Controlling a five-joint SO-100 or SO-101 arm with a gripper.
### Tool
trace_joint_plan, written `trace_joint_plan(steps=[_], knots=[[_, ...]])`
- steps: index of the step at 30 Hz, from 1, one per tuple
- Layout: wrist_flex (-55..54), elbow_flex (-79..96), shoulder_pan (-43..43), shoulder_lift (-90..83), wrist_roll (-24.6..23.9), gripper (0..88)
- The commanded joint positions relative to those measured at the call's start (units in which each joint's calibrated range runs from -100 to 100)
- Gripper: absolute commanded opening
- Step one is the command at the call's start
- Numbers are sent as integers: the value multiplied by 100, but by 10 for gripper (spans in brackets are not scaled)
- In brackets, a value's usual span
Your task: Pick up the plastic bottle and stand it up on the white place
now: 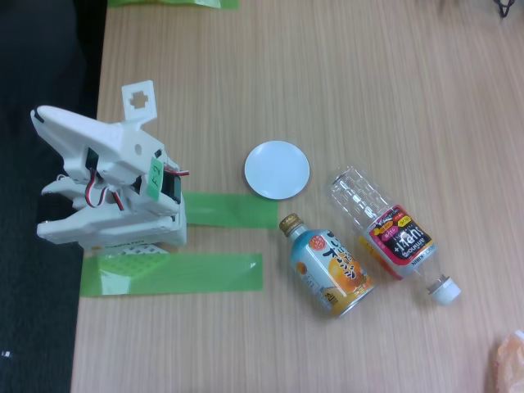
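Observation:
The plastic bottle (391, 236) lies on its side on the wooden table at the right, clear and ribbed, with a red, yellow and black label and its white cap (444, 290) pointing to the lower right. The white place (277, 169), a small round plate, sits bare at the table's middle, a short way up and left of the bottle's base. My white arm is folded up at the table's left edge, far from both. Its gripper (42, 119) tapers toward the upper left over the dark floor; how its jaws stand is not clear from this angle.
A shorter orange-and-blue bottle (332, 267) with a gold cap lies just left of the plastic bottle. Two green tape strips (223, 210) (173, 273) run beside the arm's base. An orange object (509, 360) pokes in at the lower right corner. The table's left edge (88, 246) drops to dark floor.

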Motion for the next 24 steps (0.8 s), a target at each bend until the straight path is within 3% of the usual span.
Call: trace_joint_plan(steps=[1, 24], knots=[[148, 27, 23, 42, 28, 16], [225, -471, -14, 42, -4, 16]])
